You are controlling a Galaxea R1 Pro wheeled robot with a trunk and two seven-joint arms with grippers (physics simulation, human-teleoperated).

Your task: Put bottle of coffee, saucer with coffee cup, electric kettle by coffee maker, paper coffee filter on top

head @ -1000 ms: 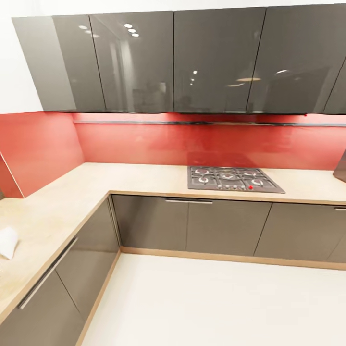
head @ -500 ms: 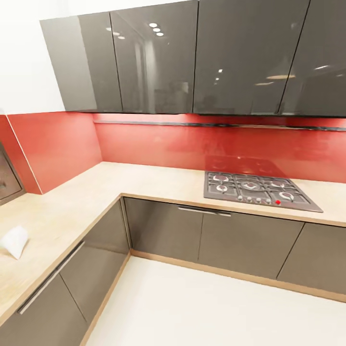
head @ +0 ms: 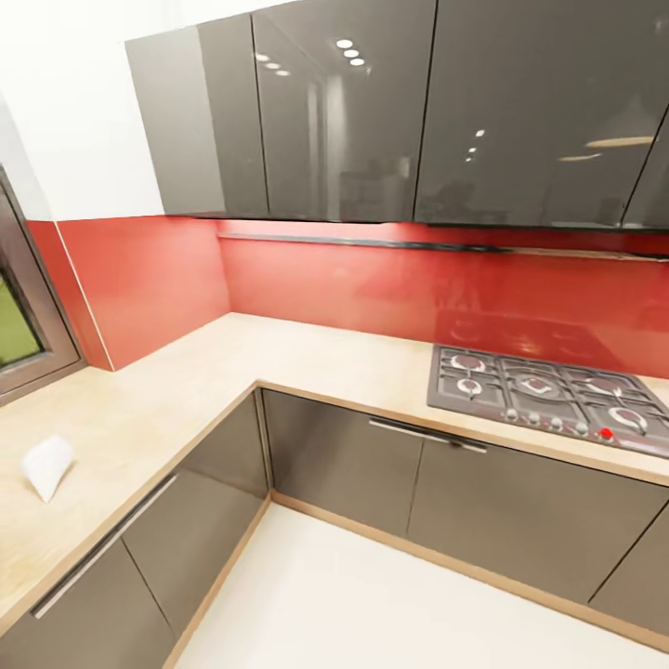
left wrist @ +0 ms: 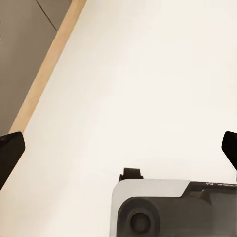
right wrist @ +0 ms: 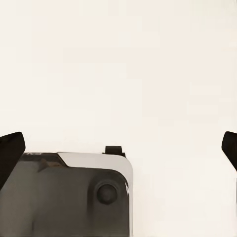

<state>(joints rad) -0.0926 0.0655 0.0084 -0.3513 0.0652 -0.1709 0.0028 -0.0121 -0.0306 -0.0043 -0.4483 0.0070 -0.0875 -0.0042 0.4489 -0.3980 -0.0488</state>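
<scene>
Right wrist view: the right gripper (right wrist: 118, 148) hangs above a plain cream floor (right wrist: 123, 59), its jaws spread wide, with one dark fingertip (right wrist: 10, 150) at each side edge of the frame and nothing between them. Beneath it sits part of the robot's base (right wrist: 69, 197), a glossy dark and silver housing with a round fitting and a small black tab on its edge.

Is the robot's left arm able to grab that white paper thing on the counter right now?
Probably not yet. The left tool hangs open over bare floor beside the cabinets, while the paper coffee filter lies up on the kitchen countertop.
</scene>
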